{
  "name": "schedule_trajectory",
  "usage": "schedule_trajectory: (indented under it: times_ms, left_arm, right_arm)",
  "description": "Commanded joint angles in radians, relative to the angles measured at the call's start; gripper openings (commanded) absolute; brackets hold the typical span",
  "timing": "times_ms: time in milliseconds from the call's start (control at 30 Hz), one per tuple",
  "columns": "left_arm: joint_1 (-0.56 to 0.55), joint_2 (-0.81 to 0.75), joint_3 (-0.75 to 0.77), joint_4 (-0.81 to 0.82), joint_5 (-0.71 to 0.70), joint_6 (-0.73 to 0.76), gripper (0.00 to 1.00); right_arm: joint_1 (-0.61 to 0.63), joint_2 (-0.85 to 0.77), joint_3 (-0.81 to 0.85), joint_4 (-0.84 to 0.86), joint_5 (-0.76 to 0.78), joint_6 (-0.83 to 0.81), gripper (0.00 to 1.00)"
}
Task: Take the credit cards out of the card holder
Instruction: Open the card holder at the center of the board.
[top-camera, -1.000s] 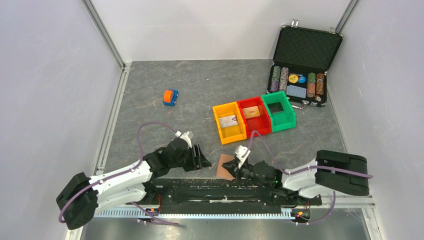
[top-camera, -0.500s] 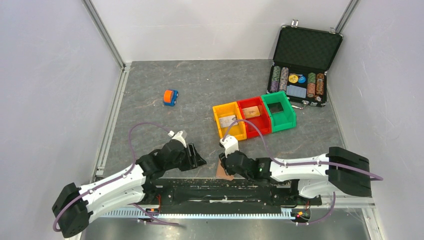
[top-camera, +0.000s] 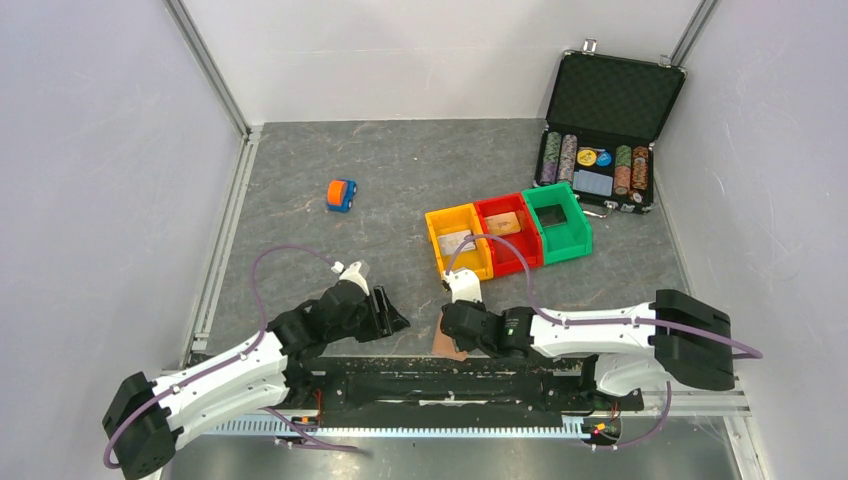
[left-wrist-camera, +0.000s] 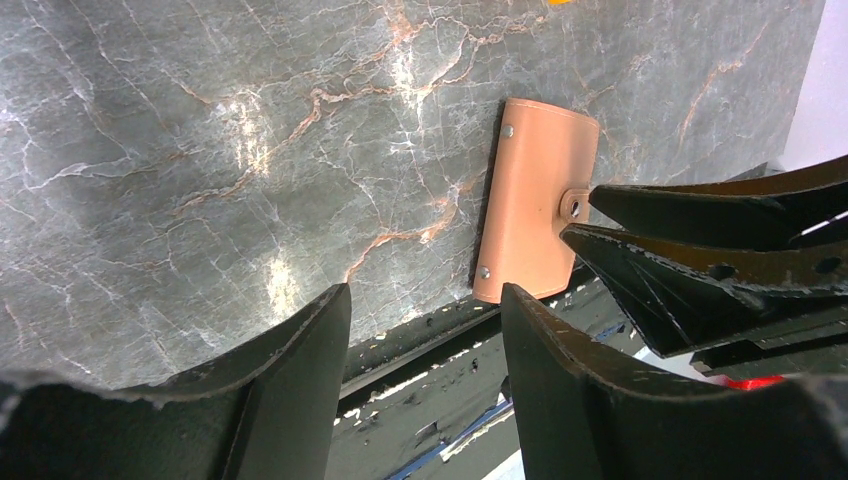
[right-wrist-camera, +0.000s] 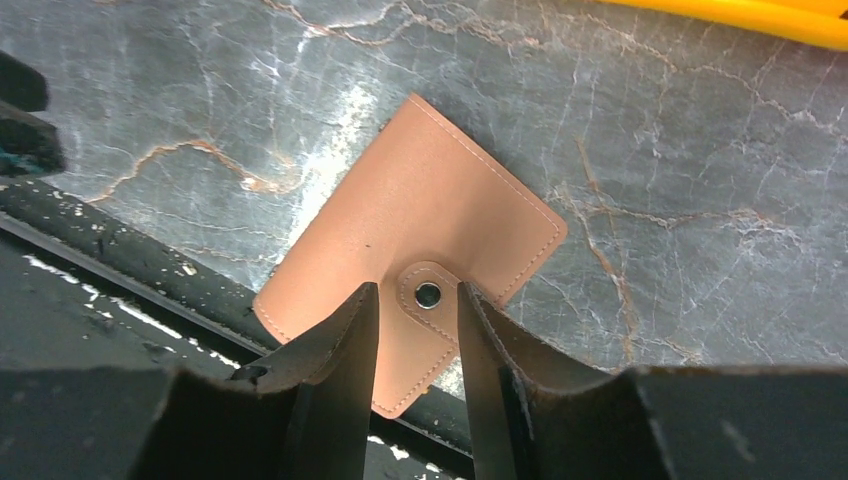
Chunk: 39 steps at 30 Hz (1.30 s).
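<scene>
Closed card holder (right-wrist-camera: 430, 220): tan leather, stitched border, snap tab (right-wrist-camera: 428, 294) with a metal stud, lying flat at the desk's (right-wrist-camera: 680, 200) near edge. Right pincer (right-wrist-camera: 418, 292) is partly open, fingers flanking the tab, gripping nothing. Left pincer (left-wrist-camera: 425, 295) is nearby, wide open and empty.

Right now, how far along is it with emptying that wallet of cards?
Card-like things lie in the yellow bin and red bin, possibly done. The wallet lies snapped shut; the right end effector straddles its snap, open. Still to do: unsnapping it, pulling any cards inside.
</scene>
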Motion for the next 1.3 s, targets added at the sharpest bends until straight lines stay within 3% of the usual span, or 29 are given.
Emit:
schedule_trajectory:
  times_ms: [0,300,533,767,1000,1267]
  left_arm:
    - [-0.003,-0.006,0.015,0.000,-0.025,0.031,0.64]
    - [-0.004,-0.003,0.016,0.002,-0.024,0.031,0.64]
    - [-0.003,-0.007,0.017,0.002,-0.018,0.032,0.64]
    - [-0.004,0.016,0.018,0.045,0.028,0.040,0.62]
    - [-0.004,0.074,-0.008,0.187,0.130,0.038,0.57]
    - [-0.004,0.142,-0.050,0.385,0.197,0.011,0.45]
  right_arm:
    - [0.005,0.026,0.032,-0.032,0.037,0.049,0.38]
    - [0.006,0.103,0.014,0.001,0.047,0.028,0.37]
    - [0.005,0.088,-0.042,0.102,0.030,-0.041,0.00]
    - [0.005,-0.002,-0.208,0.471,-0.050,-0.235,0.00]
    - [0.005,-0.033,-0.313,0.776,-0.165,-0.345,0.00]
    - [0.005,0.001,-0.326,0.875,-0.203,-0.392,0.00]
